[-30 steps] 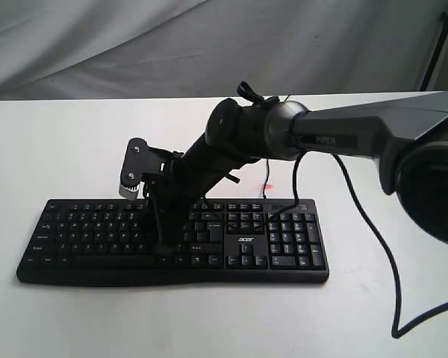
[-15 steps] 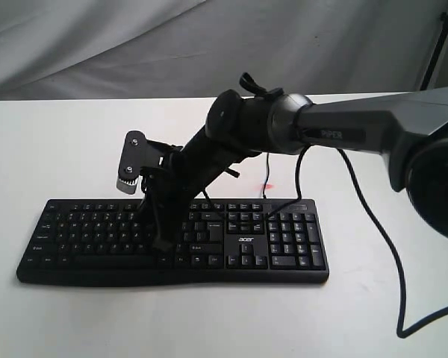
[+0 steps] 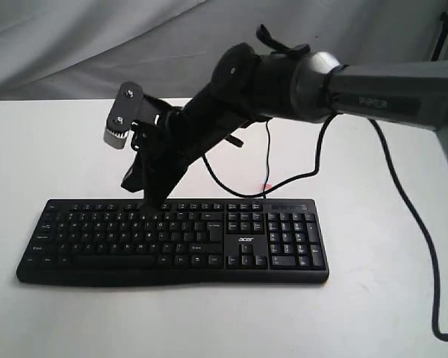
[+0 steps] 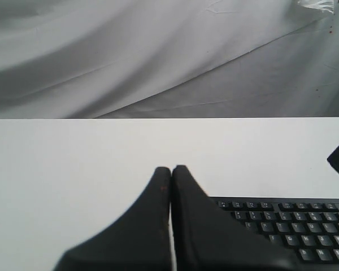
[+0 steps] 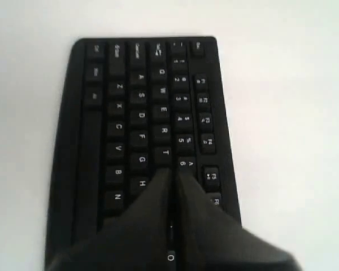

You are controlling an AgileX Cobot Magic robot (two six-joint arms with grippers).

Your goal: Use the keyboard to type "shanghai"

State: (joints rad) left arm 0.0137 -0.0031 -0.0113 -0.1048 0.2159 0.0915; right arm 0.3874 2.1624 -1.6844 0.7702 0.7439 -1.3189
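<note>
The black keyboard (image 3: 172, 239) lies flat on the white table, number pad at its right end. My right gripper (image 3: 147, 201) reaches across to the keyboard's left half and hangs shut, tips pressed together, over the upper key rows. In the right wrist view its tips (image 5: 172, 172) sit above the keyboard (image 5: 130, 113) between the T, 6 and H keys. My left gripper (image 4: 170, 168) is shut too and holds nothing. It hovers over bare table beside the keyboard's (image 4: 288, 226) corner. The left gripper does not show in the exterior view.
The right arm's thick black cable (image 3: 407, 216) loops down over the table's right side. A thin black cable (image 3: 284, 181) and a small red mark (image 3: 266, 186) lie behind the keyboard. Grey cloth (image 3: 97, 45) hangs behind the table's far edge.
My right gripper has risen off the lower key rows and moved back and slightly left, now over the top rows. The arm's elbow is higher. The keyboard has not moved.
</note>
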